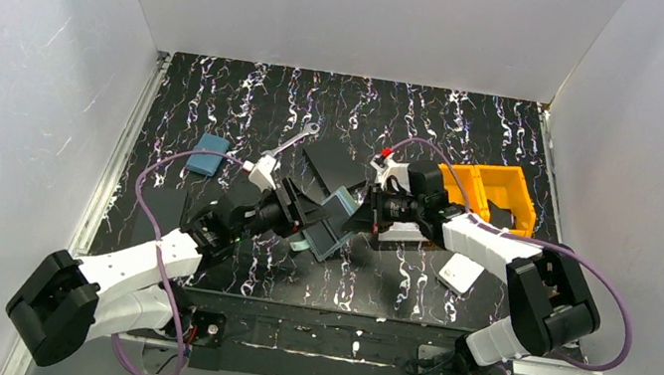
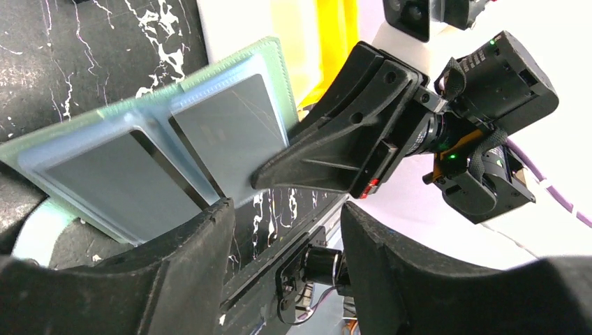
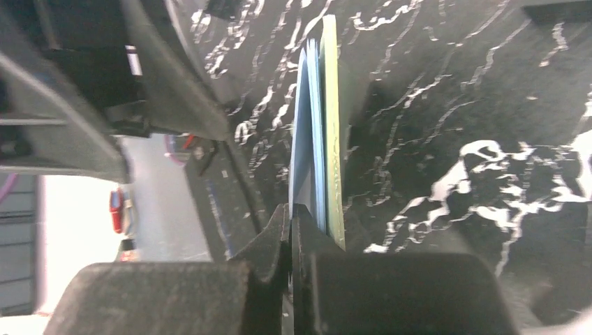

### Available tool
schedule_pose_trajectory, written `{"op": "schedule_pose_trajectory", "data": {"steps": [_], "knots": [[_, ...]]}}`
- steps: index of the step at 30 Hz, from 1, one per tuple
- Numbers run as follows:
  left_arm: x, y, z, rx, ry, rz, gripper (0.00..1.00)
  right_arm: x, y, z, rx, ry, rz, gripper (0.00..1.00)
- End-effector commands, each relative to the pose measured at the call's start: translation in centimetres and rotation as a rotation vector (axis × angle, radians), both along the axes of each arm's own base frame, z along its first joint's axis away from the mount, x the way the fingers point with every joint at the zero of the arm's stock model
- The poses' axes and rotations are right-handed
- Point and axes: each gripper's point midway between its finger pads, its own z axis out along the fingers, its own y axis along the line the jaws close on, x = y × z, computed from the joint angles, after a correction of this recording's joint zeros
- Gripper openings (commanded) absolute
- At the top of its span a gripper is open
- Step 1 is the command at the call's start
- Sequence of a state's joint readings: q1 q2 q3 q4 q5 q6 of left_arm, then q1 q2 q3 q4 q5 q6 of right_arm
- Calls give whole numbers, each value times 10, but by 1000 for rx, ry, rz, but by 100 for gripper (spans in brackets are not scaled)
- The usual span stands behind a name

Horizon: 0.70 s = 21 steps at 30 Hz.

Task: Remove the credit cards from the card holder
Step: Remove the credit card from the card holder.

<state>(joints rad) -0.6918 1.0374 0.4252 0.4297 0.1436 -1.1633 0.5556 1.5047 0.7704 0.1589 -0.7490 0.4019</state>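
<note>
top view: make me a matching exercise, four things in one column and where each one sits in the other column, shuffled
Things:
1 card holder
2 blue pouch
3 orange bin
4 white box

Places in the top view:
a right side, towards the near edge
b left side
c centre
d right side, farther back

Pairs: 1-c, 2-b, 3-d, 4-a
</note>
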Motion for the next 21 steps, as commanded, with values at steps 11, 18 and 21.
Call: {"op": "schedule_pose_trajectory", "data": {"steps": [11, 18, 21], "knots": [[4, -4, -2, -108, -51, 16, 49, -10, 5, 53, 219, 84, 3, 1], [6, -8, -15, -90, -25, 7, 49, -9, 1, 47, 230, 99, -21, 1], [8, -14, -15, -92, -20, -11, 49, -9, 1, 49, 242, 107, -24, 1]]}}
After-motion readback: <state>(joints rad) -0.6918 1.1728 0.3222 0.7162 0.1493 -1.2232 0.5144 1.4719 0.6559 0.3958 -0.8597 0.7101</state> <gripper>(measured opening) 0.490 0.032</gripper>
